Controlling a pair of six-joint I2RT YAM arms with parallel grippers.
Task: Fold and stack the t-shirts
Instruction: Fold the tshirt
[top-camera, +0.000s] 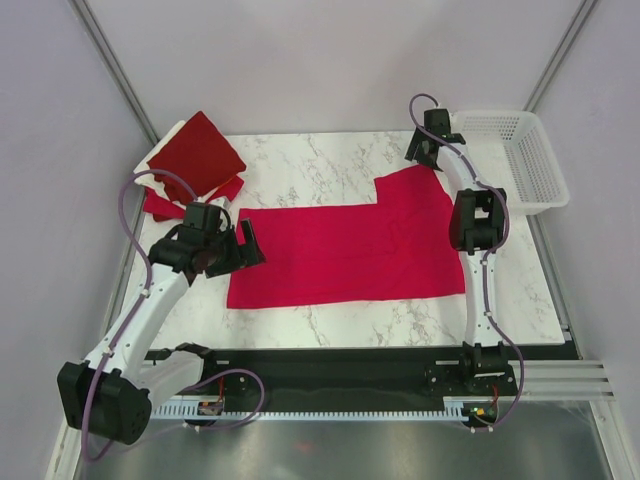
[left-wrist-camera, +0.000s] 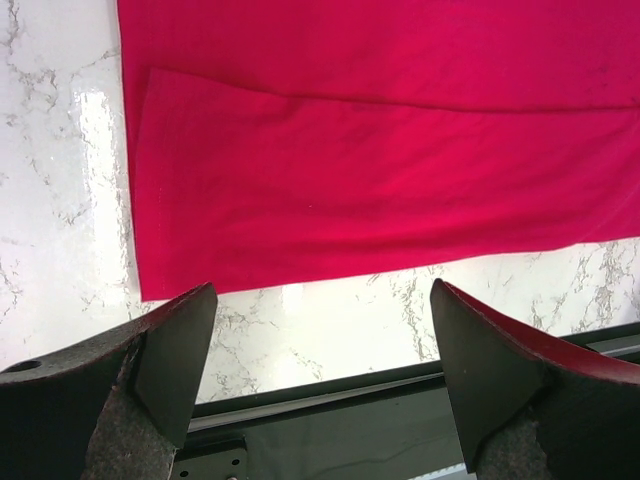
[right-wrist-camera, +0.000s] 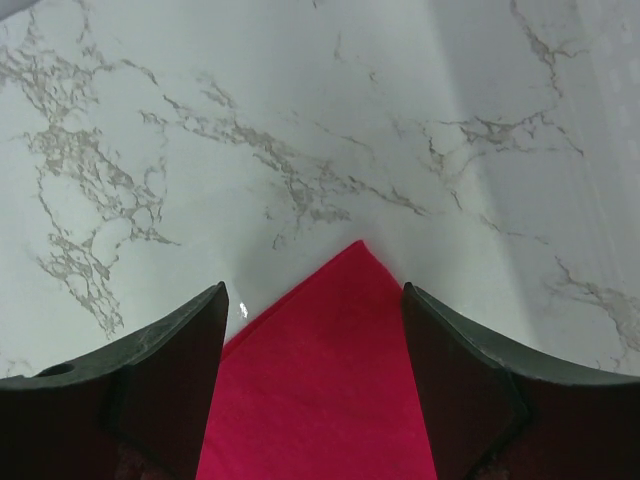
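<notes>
Bright crimson short-sleeved fabric t-shirt: one, lying flat mid white marble surface, with a folded layer showing along its left side. Far left corner: pile of folded t-shirts, three colours counted, dark red on top, red, cream beneath. One white plastic lattice basket at the far right corner. Left pincer apart, by the crimson shirt's near left corner. Right pincer apart, straddling its far right corner.

Your left gripper hangs, jaws wide apart, over the table. The shirt lies flat beyond, one layer overlapping.
</notes>
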